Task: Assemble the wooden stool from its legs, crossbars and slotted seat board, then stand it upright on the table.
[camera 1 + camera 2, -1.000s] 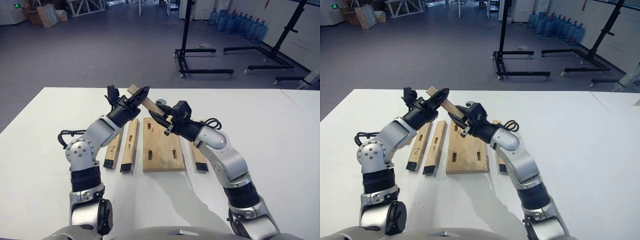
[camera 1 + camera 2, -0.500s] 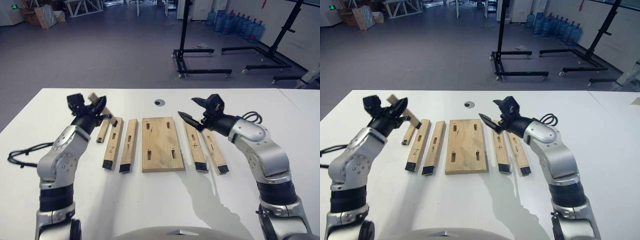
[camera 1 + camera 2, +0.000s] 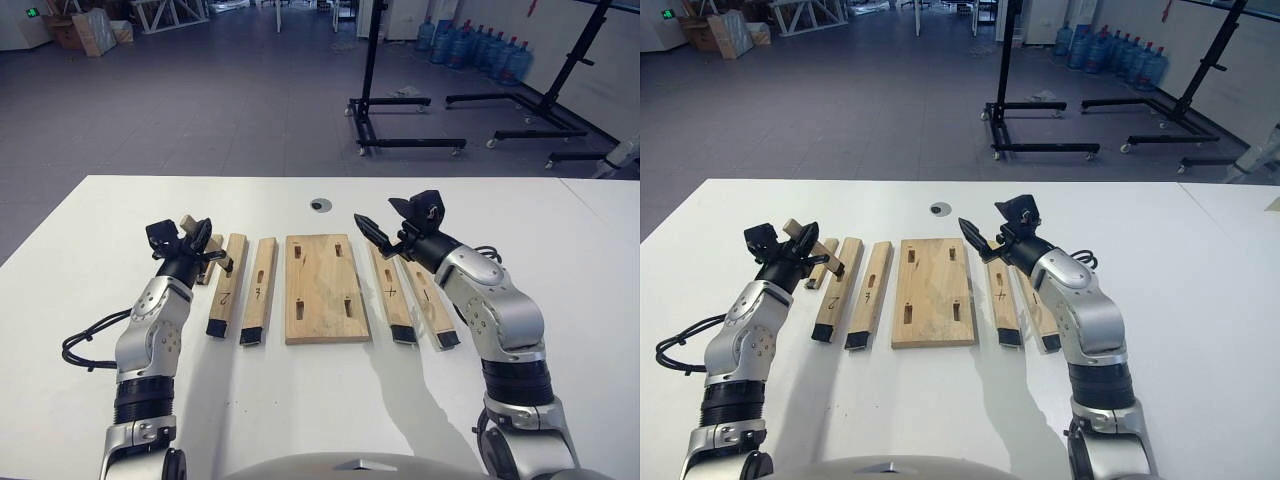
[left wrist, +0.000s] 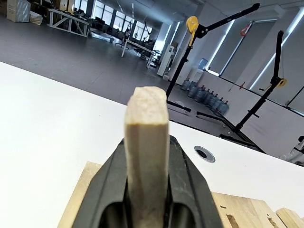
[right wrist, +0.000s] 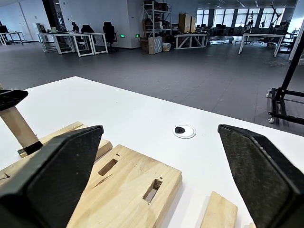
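Wooden stool parts lie flat, one crossbar pinched in L gripper

Pale wood seat board (image 3: 322, 290) lies flat mid-table on the white table (image 3: 560, 330), slots up, long side running away from the robot. Two legs on its left: inner left leg (image 3: 257, 292) near the board, outer left leg (image 3: 224, 284) next to that. Both run parallel w/ the board, dark caps at the near ends. Two more on the right: inner right leg (image 3: 389, 296) close to the board edge, outer right leg (image 3: 430, 308) just beside it, far end partly hidden by the R arm. All pieces separate, nothing slotted together.

L gripper (image 3: 207, 247) hovers by the far end of the outer left leg, fingers (image 4: 109, 190) pressed onto a short crossbar (image 4: 146, 114). Bar is tilted, free end raised toward the far left. A second crossbar (image 3: 822, 263) lies flat on the table just left of the outer left leg, under the gripper. Can't tell if the held bar touches it.

R gripper (image 3: 376, 212) hovers above the far ends of the right legs, holding nothing, fingers (image 5: 52, 180) spread wide. Seat board and a round cable hole (image 5: 184, 131) in the tabletop show btwn them in the right wrist view.
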`<action>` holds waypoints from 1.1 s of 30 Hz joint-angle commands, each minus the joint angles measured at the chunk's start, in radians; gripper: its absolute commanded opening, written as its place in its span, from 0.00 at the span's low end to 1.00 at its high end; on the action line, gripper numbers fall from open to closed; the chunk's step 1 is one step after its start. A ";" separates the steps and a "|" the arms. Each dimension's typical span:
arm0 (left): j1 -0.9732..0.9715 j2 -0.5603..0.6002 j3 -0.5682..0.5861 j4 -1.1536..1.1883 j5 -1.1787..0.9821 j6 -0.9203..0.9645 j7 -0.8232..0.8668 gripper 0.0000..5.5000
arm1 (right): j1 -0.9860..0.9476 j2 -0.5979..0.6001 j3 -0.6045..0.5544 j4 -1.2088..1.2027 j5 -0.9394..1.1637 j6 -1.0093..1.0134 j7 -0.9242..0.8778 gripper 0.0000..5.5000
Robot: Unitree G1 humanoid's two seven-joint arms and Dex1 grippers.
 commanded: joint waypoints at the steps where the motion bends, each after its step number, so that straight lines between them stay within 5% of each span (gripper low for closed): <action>1: 0.018 -0.015 -0.001 0.002 0.033 -0.011 0.006 0.07 | -0.012 -0.002 0.008 0.004 0.000 -0.004 -0.003 0.81; 21: 0.064 -0.044 -0.134 0.043 0.402 -0.172 0.127 0.07 | 0.008 0.004 0.031 0.010 -0.005 -0.008 -0.015 0.81; 33: 0.092 -0.072 -0.091 0.129 0.343 -0.247 0.067 0.07 | 0.023 0.007 0.040 0.009 -0.013 -0.015 -0.018 0.81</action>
